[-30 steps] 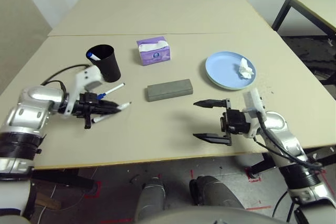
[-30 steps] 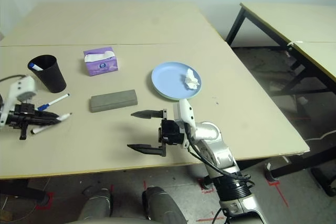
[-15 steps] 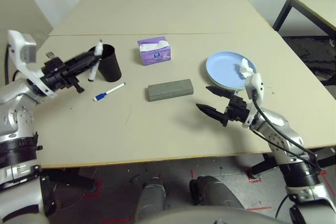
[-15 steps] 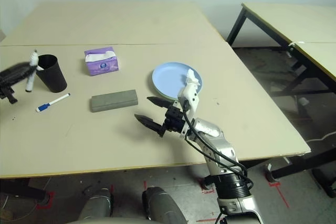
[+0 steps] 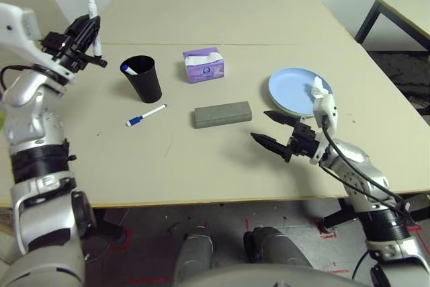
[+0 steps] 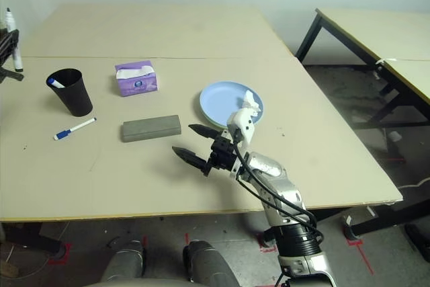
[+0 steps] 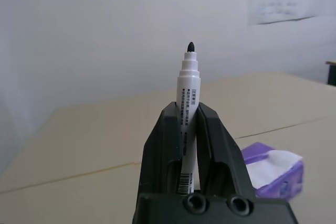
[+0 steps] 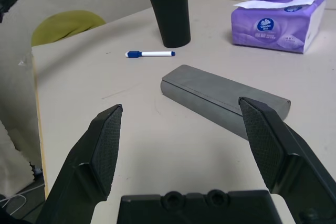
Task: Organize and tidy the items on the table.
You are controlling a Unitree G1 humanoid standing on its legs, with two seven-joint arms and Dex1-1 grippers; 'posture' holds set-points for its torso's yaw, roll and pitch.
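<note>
left gripper (image 7: 188,129) pinching black-tipped marker (image 7: 187,95) | black cup (image 5: 142,78) below it, toward the table's middle | right gripper (image 8: 186,145) spread, idle | we lower tip-up, centred over the rim

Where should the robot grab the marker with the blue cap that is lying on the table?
Probably on the white barrel of the blue-capped marker, about its middle, coming down from above with the fingers either side of it. It lies flat on the table, thin and long, with bare tabletop on both sides, and the black cup stands clear behind it.
</note>
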